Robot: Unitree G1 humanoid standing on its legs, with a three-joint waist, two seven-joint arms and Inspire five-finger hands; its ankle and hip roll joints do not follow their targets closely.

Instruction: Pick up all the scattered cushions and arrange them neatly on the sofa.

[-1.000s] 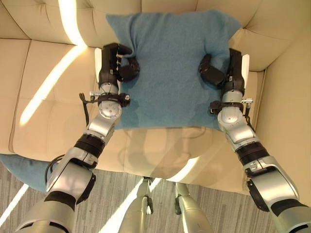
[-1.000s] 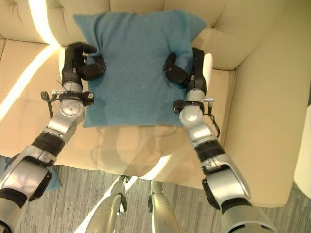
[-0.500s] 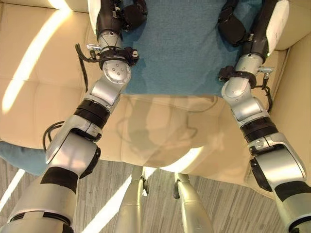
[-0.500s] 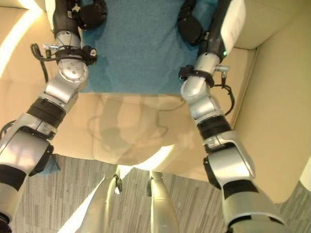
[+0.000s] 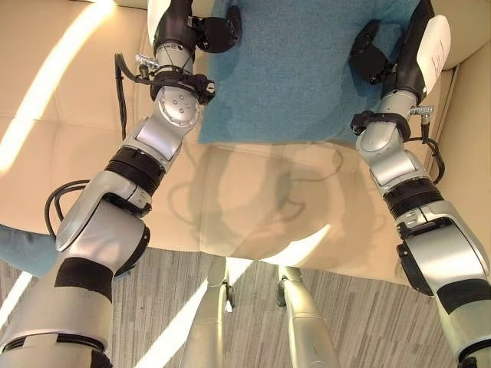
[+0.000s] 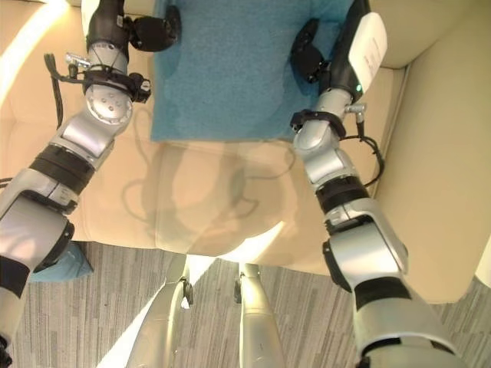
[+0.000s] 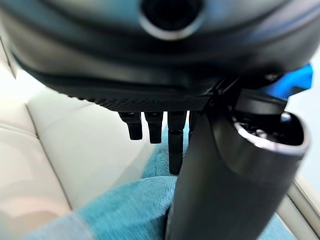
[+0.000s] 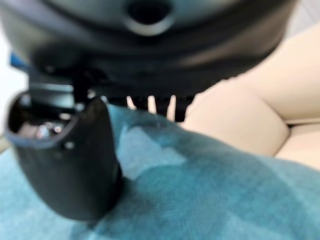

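against the beige sofa (image 5: 69, 115) backrest, left hand (image 5: 201, 31) and right hand (image 5: 377, 55) let go of the teal cushion's (image 5: 295, 73) side edges (placement step, i judge); next, fetch the floor cushion (image 5: 23, 249).

Sofa (image 5: 253, 207): cream, smooth leather-like cover, seat split by seams into panels; front edge runs across the lower middle of both eye views
Armrest (image 6: 437, 192): same cream cover, rising at the right of the seat
Back cushions (image 6: 418, 31): cream, padded, along the top edge
Floor (image 5: 368, 330): grey carpet with fine streaked pattern, in front of the sofa
Light: bright sun stripe (image 5: 54, 84) slanting across the left seat panels; second stripe (image 5: 299, 249) on the seat's front edge, running on over the carpet (image 5: 176, 330) toward the lower left
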